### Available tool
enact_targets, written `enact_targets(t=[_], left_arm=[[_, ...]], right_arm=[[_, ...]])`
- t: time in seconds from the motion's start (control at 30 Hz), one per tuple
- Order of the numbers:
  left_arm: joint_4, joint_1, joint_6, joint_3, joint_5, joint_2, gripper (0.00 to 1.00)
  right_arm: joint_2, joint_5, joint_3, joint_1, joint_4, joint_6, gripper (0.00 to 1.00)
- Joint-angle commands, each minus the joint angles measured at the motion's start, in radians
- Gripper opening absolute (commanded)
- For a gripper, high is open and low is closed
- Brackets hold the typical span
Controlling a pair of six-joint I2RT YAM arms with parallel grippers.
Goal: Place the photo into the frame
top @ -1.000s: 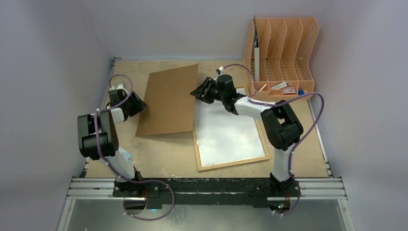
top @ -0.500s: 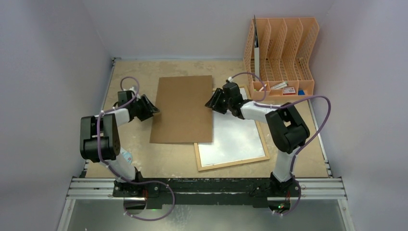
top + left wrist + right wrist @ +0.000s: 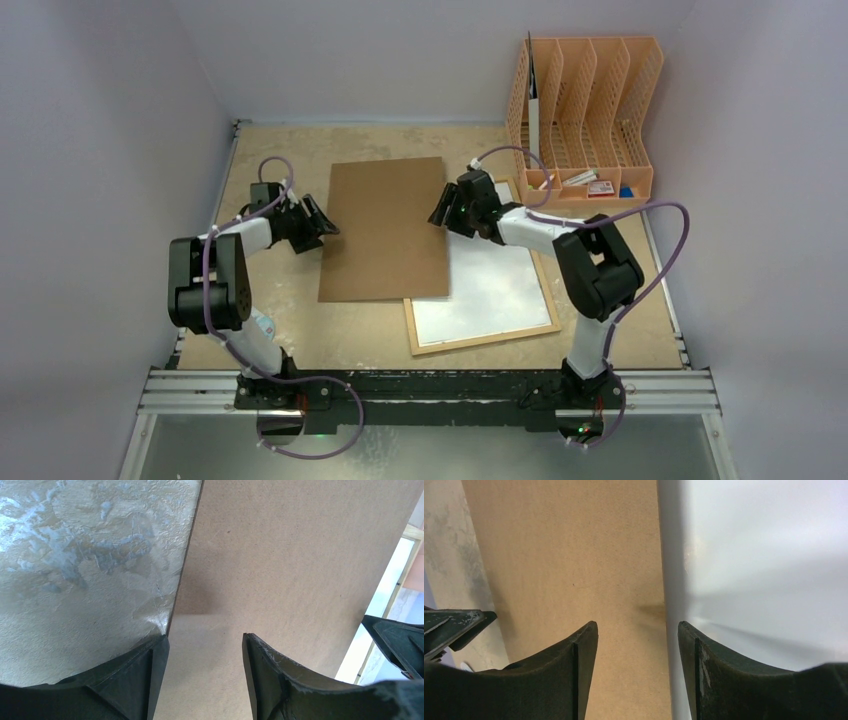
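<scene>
Since 1 second ago the board [image 3: 385, 230] has swung from a tilt to square with the surface [image 3: 330, 335] and slid right. Its right strip now lies over the left part of the frame [image 3: 485, 337]. Both claws have spread wider as it settled.

Nearest, by the left arm's base, a small pale item [image 3: 262, 322] peeks out. Too much of it is hidden to say whether it is the photo, and no photo shows anywhere else.

Next comes the frame, flat on the surface. Its near rail and right side are uncovered and its white inside faces up.

Beyond that the board lies flat, and each of the 2 claws stands at one of its long edges. The left claw [image 3: 322, 222] is at the left edge. Its wrist view shows the fingers well apart on either side of that edge, pinching nothing. The right claw [image 3: 440, 212] is at the right edge, where brown meets white. It is spread just as wide and also grips nothing.

Farthest, the orange organiser [image 3: 590, 100] stands in the back right corner, clear of everything else.

The board looks freshly let go, parked half on the frame. With the back off, the opening is only partly free. I judge the photo must next be found and fetched, and the board may first need shifting clear so the print can be laid on the white.
</scene>
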Motion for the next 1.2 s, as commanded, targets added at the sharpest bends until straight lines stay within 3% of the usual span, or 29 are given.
enact_targets(t=[0.0, 0.33, 0.73, 0.97, 1.17], left_arm=[[-0.258, -0.017, 0.030, -0.070, -0.095, 0.094, 0.62], [-0.225, -0.017, 0.023, -0.087, -0.082, 0.133, 0.62], [-0.221, -0.017, 0.028, -0.094, -0.063, 0.128, 0.55], [-0.224, -0.017, 0.039, -0.078, -0.061, 0.131, 0.54], [-0.229, -0.017, 0.048, -0.058, -0.055, 0.133, 0.53]], right_arm=[[0.020, 0.001, 0.048, 0.002, 0.008, -0.058, 0.63], [0.078, -0.137, 0.075, 0.000, 0.070, -0.083, 0.62], [-0.164, -0.367, -0.055, 0.000, 0.323, -0.052, 0.55], [-0.067, -0.528, -0.050, -0.009, 0.402, 0.008, 0.47], [-0.003, -0.545, 0.006, -0.008, 0.372, 0.022, 0.36]])
